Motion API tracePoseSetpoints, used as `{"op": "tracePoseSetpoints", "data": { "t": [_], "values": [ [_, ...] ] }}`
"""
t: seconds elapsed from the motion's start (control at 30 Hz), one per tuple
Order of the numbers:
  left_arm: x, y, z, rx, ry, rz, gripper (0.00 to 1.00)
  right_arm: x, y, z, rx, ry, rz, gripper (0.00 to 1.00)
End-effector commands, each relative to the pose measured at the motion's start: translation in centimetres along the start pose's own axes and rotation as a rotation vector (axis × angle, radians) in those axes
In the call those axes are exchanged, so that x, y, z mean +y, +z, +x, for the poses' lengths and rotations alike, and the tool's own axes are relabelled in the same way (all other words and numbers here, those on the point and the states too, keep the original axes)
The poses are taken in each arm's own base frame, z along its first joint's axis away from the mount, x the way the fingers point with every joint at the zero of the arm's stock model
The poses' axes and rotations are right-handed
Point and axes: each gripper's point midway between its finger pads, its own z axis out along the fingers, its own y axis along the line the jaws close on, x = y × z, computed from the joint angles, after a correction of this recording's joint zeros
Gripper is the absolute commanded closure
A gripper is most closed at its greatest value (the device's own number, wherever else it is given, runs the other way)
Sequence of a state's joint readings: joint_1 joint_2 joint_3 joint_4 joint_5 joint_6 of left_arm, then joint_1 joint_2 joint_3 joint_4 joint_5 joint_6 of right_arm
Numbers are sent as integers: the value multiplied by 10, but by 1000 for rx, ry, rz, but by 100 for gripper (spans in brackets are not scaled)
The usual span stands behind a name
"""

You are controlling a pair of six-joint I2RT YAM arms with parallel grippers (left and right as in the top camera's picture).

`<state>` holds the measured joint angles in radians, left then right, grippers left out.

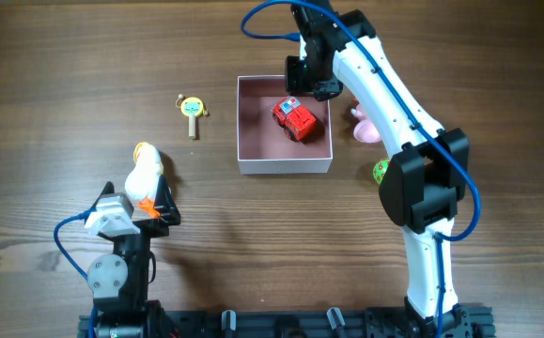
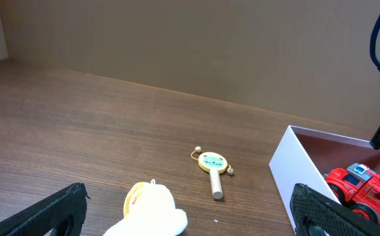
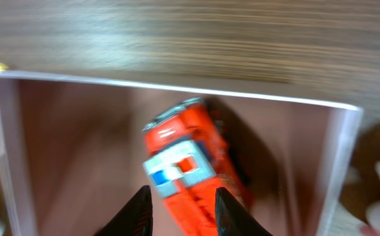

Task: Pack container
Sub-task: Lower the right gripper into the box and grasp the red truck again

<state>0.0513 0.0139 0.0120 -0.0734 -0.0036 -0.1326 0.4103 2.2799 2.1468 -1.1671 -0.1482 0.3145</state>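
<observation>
**Right gripper (image 1: 311, 86) narrowed over the container (image 1: 286, 164); left gripper (image 1: 136, 197) spread wide around a white duck (image 1: 145, 172).**

Overhead, the right gripper hangs at the container's far right corner. A red truck (image 1: 297, 119) lies on the pink floor just below and robot-ward of it, clear of the fingers. A pink toy (image 1: 363, 127) and a small green thing (image 1: 381, 171) sit outside the box, beside the right arm. Only the right wrist view shows that gripper's jaws: a narrow gap with nothing clamped, and the blurred truck beneath them inside the white rim. The left wrist view shows how far apart the left fingers (image 2: 52, 213) stand. The duck sits low between them, and contact cannot be made out. A rattle (image 2: 212, 167) lies ahead of the left gripper, and the container's white wall is ahead to its right.
</observation>
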Motion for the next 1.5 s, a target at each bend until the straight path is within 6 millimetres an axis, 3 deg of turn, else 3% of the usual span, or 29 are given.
{"op": "tracePoseSetpoints", "data": {
  "t": [0.0,0.3,0.57,0.9,1.47],
  "values": [
    [0,0,1,-4,21,-4,0,23,12,12,52,-195,-112,76],
    [0,0,1,-4,21,-4,0,31,13,14,53,-283,-144,96],
    [0,0,1,-4,21,-4,0,34,14,15,53,-285,-143,96],
    [0,0,1,-4,21,-4,0,45,31,27,89,-321,-112,96],
    [0,0,1,-4,21,-4,0,20,64,30,126,-291,25,96]
  ]
}}
